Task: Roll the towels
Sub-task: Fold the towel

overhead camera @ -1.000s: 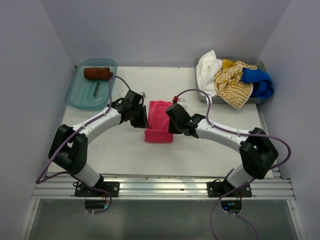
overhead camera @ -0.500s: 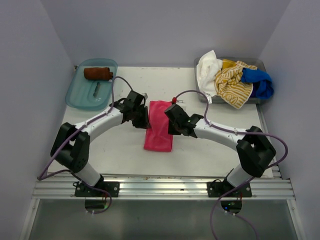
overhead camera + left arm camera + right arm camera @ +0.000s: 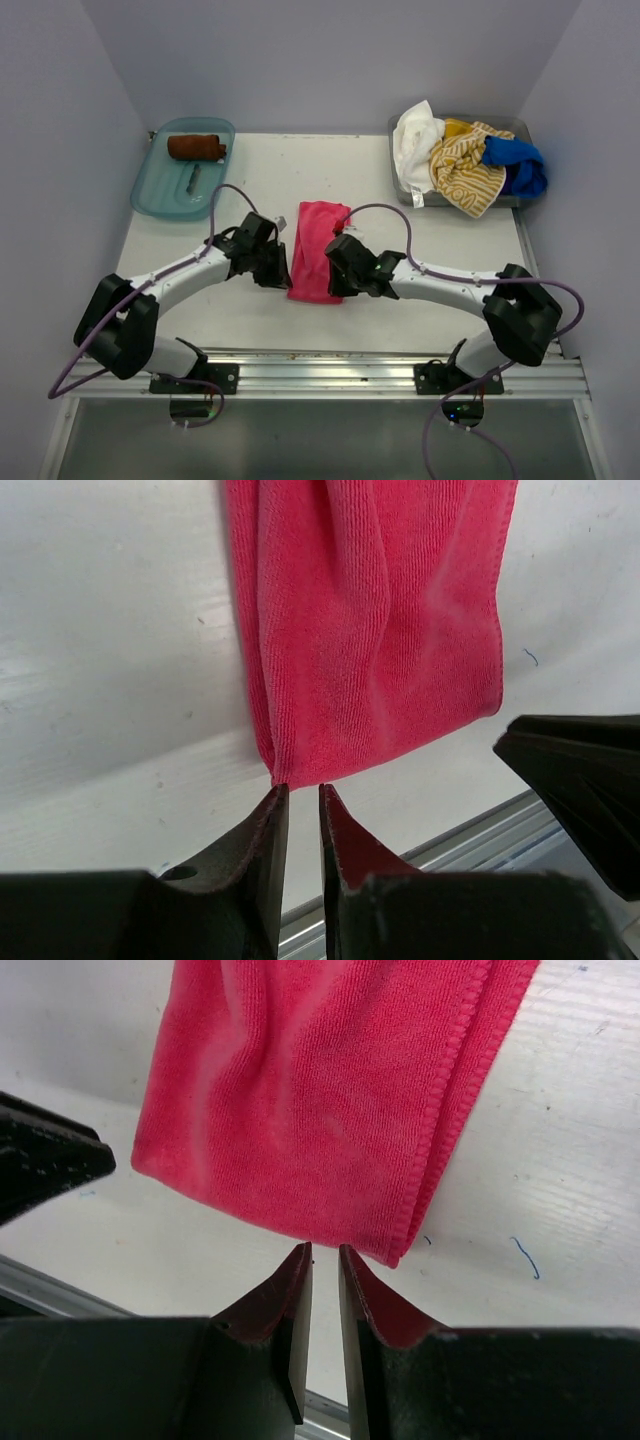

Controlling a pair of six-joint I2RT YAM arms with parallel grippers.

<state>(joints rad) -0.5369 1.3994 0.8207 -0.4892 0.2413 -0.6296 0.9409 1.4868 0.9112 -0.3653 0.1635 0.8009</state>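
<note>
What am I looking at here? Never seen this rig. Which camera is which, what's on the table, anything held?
Two robot arms are bolted at the near edge of the table, each ending in a two-finger gripper. The wide picture comes from a fixed camera above and behind them; the close-ups come from cameras on the wrists, looking along the fingers. A pink towel lies flat on it. The left gripper and the right gripper sit at its near edge, jaws almost closed; whether they pinch the cloth I cannot tell. Far left, a teal tray holds a rolled brown towel. Far right, a grey bin holds a heap of towels.
</note>
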